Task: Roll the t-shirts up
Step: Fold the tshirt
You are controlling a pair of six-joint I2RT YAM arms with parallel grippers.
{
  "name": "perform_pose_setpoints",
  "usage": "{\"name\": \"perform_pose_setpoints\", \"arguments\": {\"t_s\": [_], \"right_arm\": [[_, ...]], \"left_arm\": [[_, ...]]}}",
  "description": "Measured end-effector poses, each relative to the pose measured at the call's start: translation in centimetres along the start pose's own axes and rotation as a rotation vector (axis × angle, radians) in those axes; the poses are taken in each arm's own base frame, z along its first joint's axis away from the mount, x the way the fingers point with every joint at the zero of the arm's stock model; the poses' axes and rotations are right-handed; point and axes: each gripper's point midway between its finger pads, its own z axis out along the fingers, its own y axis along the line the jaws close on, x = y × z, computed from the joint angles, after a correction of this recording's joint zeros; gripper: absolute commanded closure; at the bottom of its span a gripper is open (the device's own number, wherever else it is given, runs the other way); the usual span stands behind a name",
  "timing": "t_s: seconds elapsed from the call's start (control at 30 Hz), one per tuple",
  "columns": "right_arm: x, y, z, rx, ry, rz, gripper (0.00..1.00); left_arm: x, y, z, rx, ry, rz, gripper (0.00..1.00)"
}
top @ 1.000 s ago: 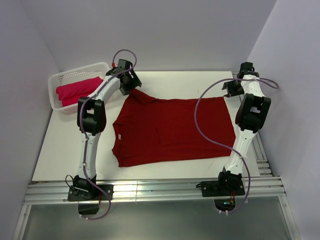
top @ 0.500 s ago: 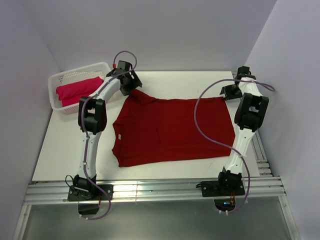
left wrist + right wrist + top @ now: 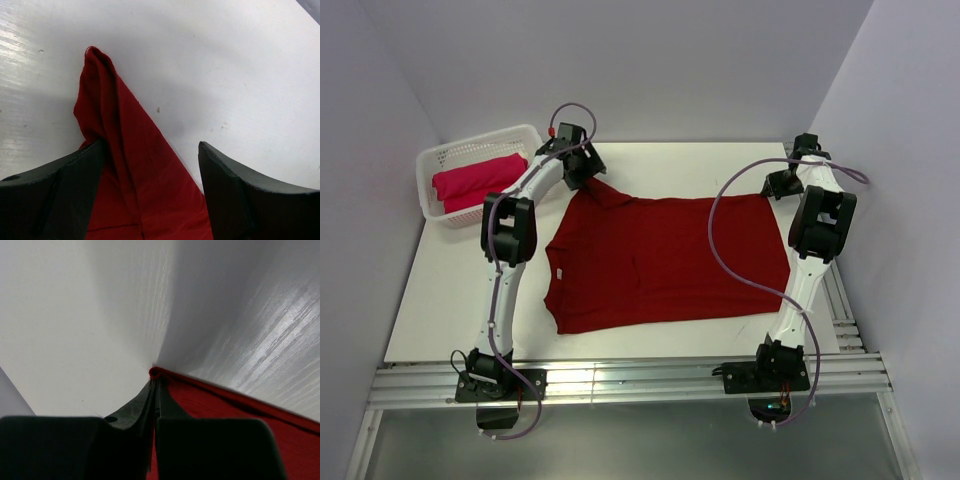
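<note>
Jaws on your right gripper (image 3: 153, 381) clamp the crimson t-shirt (image 3: 660, 260) corner; left gripper (image 3: 151, 150) jaws apart astride the sleeve.

No words, brands or numbers could be read anywhere. A small pale tag (image 3: 560, 272) sat at the neck of the dark red t-shirt (image 3: 660, 260), toward the left edge of the worktop (image 3: 450, 300), but it was too small to show any print.
</note>
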Motion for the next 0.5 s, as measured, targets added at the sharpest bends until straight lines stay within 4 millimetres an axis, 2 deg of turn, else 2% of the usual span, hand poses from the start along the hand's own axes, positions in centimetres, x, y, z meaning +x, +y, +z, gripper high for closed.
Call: {"name": "perform_pose_setpoints", "arguments": {"t_s": [0.13, 0.17, 0.2, 0.27, 0.5], "right_arm": [[0.1, 0.0, 0.0, -0.001, 0.001, -0.001, 1.00], [0.1, 0.0, 0.0, -0.001, 0.001, -0.001, 1.00], [0.1, 0.0, 0.0, -0.002, 0.002, -0.002, 1.00], [0.1, 0.1, 0.0, -0.004, 0.002, -0.002, 1.00], [0.1, 0.1, 0.1, -0.008, 0.005, -0.006, 1.00]], "left_arm": [[-0.2, 0.2, 0.1, -0.012, -0.010, 0.000, 0.27], [-0.3, 0.3, 0.1, -0.018, -0.015, -0.001, 0.31], [-0.3, 0.5, 0.1, -0.023, -0.018, -0.003, 0.41], [-0.4, 0.7, 0.3, -0.031, -0.024, -0.007, 0.49], [-0.7, 1.2, 1.2, -0.042, -0.039, -0.028, 0.64]]}}
